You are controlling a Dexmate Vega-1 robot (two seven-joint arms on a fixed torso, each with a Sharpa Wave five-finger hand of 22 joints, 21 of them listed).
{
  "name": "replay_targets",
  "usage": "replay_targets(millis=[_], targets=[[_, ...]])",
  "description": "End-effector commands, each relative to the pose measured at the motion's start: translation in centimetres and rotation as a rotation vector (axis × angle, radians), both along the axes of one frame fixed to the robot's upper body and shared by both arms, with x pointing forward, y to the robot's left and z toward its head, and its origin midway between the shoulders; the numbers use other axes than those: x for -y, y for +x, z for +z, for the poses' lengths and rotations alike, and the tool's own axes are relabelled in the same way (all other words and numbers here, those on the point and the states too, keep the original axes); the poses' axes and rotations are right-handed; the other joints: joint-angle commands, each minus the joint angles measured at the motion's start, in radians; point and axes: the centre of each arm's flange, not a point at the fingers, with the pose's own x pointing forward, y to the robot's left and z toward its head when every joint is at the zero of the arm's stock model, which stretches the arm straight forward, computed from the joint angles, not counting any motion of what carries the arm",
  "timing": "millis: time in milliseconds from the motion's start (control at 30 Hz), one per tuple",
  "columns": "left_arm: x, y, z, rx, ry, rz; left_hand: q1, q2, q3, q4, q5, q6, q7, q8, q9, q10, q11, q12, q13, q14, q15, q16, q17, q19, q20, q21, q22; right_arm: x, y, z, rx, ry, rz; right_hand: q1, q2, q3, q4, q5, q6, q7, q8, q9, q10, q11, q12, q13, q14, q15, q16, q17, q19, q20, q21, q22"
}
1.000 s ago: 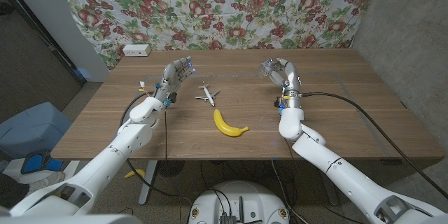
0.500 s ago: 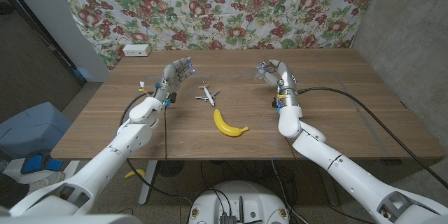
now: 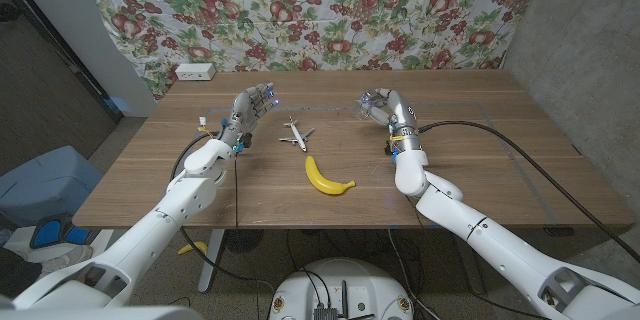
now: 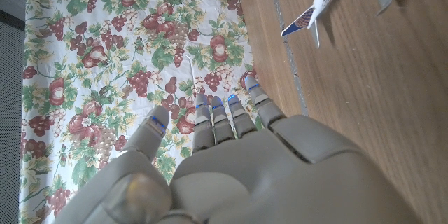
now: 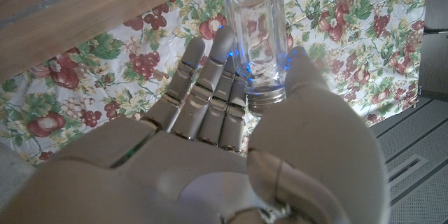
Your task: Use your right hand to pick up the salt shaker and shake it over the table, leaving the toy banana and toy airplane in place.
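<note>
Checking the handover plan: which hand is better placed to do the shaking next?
The right hand: its fingers already hold the clear glass salt shaker off the wooden table. The left hand holds nothing.

Salt shaker (image 5: 257,38): clear glass, metal cap, held in right hand (image 3: 383,106) between thumb and fingers, upper centre-right of head view, off table.
Toy banana (image 3: 326,177): yellow, curved, lying flat at frame centre, ends pointing up.
Toy airplane (image 3: 295,135): white, small, resting on wood just above-left of banana, apart from it.
</note>
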Motion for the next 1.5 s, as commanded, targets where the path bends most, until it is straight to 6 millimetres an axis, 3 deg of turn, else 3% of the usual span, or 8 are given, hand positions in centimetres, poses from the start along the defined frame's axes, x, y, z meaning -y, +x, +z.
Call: replay_targets(millis=[33, 1500], targets=[[0.0, 0.0, -0.1, -0.004, 0.002, -0.001, -0.010, 0.055, 0.001, 0.007, 0.005, 0.007, 0.003, 0.005, 0.005, 0.012, -0.001, 0.009, 0.002, 0.011, 0.001, 0.005, 0.003, 0.011, 0.002, 0.000, 0.005, -0.9, 0.5, -0.6, -0.027, -0.054, 0.004, 0.118, 0.117, 0.102, 0.003, 0.005, 0.067, -0.062, 0.005, 0.004, 0.119, -0.120, -0.004, 0.004, 0.010, -0.044, -0.004, 0.002, 0.002, -0.112, -0.004, 0.001], [-0.2, -0.1, 0.0, -0.006, 0.004, 0.001, -0.017, 0.052, 0.010, 0.011, 0.005, 0.010, 0.004, -0.001, 0.006, 0.018, -0.005, 0.002, 0.003, 0.028, 0.005, 0.005, 0.003, 0.014, 0.004, 0.001, 0.005, -2.6, 2.2, -2.2, -0.060, -0.200, -0.071, 0.120, 0.114, 0.102, -0.001, 0.002, 0.075, -0.060, -0.001, -0.003, 0.128, -0.123, -0.015, -0.003, 0.017, -0.044, -0.010, -0.003, 0.006, -0.113, -0.006, 0.001]])
